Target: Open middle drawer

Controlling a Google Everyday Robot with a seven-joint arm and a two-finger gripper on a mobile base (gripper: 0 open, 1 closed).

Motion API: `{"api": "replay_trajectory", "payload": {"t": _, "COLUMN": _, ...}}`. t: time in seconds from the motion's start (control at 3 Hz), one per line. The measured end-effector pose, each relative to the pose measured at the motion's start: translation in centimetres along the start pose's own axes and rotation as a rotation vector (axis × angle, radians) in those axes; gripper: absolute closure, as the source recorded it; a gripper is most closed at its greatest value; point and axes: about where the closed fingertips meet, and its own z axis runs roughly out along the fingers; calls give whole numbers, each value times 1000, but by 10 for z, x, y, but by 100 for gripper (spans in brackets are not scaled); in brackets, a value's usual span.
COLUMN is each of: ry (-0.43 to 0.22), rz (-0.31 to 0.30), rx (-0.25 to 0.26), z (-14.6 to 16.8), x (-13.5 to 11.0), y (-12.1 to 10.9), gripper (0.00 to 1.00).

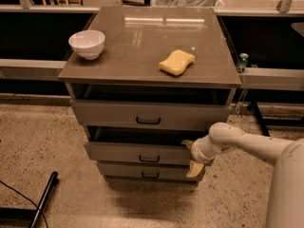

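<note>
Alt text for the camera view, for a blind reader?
A robot arm's hand is at the right end of the middle drawer, which is pulled partly out of a grey three-drawer cabinet. A white bowl and a yellow sponge sit on top.

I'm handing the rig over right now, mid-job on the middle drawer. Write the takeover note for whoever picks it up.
Gripper: low on the cabinet, at the right end of the middle drawer front, well away from its small dark handle at centre.
Middle drawer: seems to be out a little way, with a dark gap above its front. The top drawer also stands out.
Done: the arm is at the drawer and opening seems to have begun.
Left: probably pull it further out; mind the off-centre contact.
</note>
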Motion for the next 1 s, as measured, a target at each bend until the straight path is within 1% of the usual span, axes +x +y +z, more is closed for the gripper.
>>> {"api": "replay_trajectory", "payload": {"t": 0.33, "ry": 12, "rz": -14, "rx": -36, "z": -4, "x": -7, "y": 5, "gripper": 43}}
{"api": "replay_trajectory", "payload": {"t": 0.67, "ry": 13, "rz": -14, "rx": -43, "z": -5, "x": -8, "y": 8, "gripper": 40}}
{"api": "replay_trajectory", "payload": {"t": 1.0, "ry": 14, "rz": -13, "rx": -53, "z": -6, "x": -10, "y": 13, "gripper": 40}}
